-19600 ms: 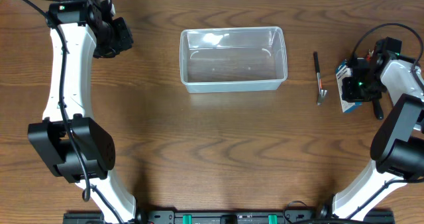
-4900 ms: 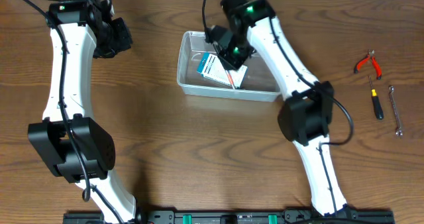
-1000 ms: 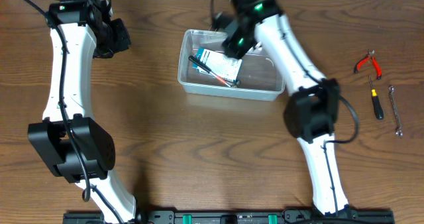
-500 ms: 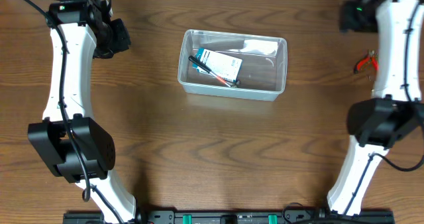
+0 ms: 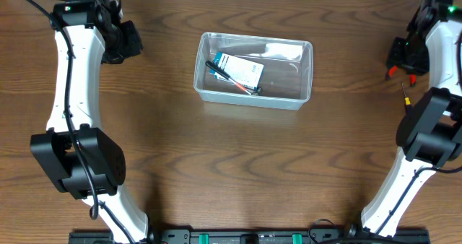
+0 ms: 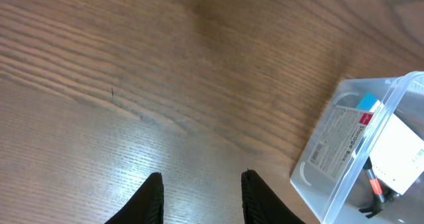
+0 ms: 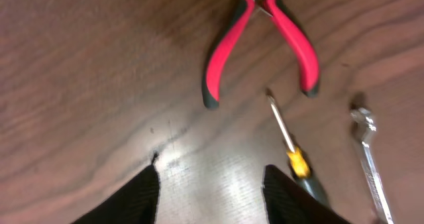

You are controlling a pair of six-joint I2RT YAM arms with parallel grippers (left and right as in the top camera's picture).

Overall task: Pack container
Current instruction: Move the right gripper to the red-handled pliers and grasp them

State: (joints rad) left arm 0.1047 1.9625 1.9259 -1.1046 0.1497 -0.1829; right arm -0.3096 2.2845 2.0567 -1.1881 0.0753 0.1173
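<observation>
The clear plastic container (image 5: 294,91) sits at the table's middle back and holds a blue-and-white box (image 5: 242,69) and a pen-like tool (image 5: 229,77). Its corner shows in the left wrist view (image 6: 391,105). My right gripper (image 5: 406,54) (image 7: 211,174) is open and empty at the far right, above the table. Just beyond its fingertips lie red-handled pliers (image 7: 265,32), a small screwdriver (image 7: 291,151) and a wrench (image 7: 370,161). My left gripper (image 5: 124,42) (image 6: 200,187) is open and empty over bare table, left of the container.
The pliers (image 5: 393,71) and screwdriver (image 5: 406,102) peek out beside the right arm in the overhead view. The table's back edge runs along the top of that view.
My right arm has let go of the pen-like tool in the container and swung from the container to the far right, stopping over the pliers. The left arm has not moved.
</observation>
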